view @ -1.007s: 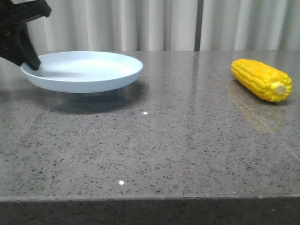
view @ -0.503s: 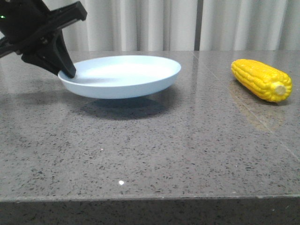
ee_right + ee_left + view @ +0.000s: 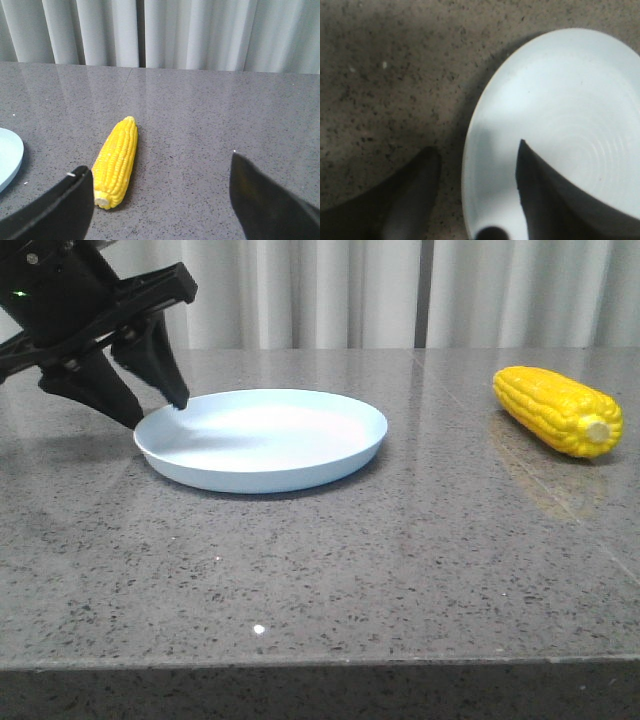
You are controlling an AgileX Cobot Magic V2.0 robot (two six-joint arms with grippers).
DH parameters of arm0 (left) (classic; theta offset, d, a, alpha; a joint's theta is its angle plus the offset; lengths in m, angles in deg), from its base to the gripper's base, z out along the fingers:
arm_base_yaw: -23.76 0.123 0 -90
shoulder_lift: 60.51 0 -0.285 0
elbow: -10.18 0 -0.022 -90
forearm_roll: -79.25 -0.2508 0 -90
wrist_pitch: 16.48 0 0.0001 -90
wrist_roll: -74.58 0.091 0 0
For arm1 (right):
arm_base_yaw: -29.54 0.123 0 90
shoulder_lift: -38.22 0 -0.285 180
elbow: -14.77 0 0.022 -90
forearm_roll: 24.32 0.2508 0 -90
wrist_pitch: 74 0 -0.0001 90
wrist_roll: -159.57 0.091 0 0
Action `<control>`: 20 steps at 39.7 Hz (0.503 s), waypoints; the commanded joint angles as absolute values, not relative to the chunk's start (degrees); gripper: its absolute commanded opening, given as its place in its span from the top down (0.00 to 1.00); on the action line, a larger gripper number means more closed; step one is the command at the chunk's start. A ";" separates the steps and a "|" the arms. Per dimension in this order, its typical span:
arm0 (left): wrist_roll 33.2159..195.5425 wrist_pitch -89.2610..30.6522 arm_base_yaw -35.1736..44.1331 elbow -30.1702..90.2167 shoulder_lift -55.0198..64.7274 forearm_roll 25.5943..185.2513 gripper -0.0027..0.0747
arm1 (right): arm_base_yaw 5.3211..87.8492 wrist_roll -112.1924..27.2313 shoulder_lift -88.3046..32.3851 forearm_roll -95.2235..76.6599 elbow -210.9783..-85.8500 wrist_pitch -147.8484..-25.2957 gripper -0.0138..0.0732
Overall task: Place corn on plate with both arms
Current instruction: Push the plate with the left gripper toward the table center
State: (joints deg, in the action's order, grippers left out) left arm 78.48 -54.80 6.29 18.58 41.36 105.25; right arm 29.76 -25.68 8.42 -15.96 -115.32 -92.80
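Observation:
The pale blue plate (image 3: 262, 437) lies flat on the table left of centre. My left gripper (image 3: 155, 410) is open at the plate's left rim, one finger outside the rim and one over the inside, neither pressing it. The left wrist view shows the same: the plate (image 3: 560, 115) with the gripper (image 3: 477, 147) astride its edge. The yellow corn (image 3: 558, 410) lies on the table at the far right, stub end toward me. My right gripper (image 3: 160, 165) is open and empty, short of the corn (image 3: 117, 160), which lies near its one finger. The right gripper is out of the front view.
The table (image 3: 330, 560) is dark speckled stone with its front edge near the bottom of the front view. Pale curtains (image 3: 330, 290) hang behind it. The plate's edge (image 3: 7, 160) shows at the side of the right wrist view.
The plate has moved right and come down from a raised hold onto the table. My left gripper has opened and let go of its rim. The corn has not moved.

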 commanded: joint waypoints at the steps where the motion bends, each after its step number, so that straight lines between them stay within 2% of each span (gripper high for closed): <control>1: 79.24 -49.81 5.77 17.18 35.38 103.89 0.38 | 29.54 -26.15 7.58 -16.42 -117.31 -88.01 0.17; 5: 78.56 -49.07 6.51 17.18 31.30 99.63 0.40 | 29.54 -26.15 7.58 -16.42 -117.31 -88.01 0.17; 8: 78.56 -50.12 8.18 17.18 28.64 97.30 0.46 | 29.54 -26.15 7.58 -16.42 -117.31 -88.01 0.17; 13: 77.54 -53.05 11.28 17.44 25.55 91.79 0.65 | 29.54 -26.15 7.58 -16.42 -117.31 -88.01 0.17; 16: 75.79 -53.56 13.19 19.24 22.78 87.54 0.80 | 29.54 -26.15 7.58 -16.42 -117.31 -88.01 0.17; 20: 74.58 -53.15 15.13 22.75 18.86 83.53 0.92 | 29.54 -26.15 7.58 -16.42 -117.31 -88.01 0.17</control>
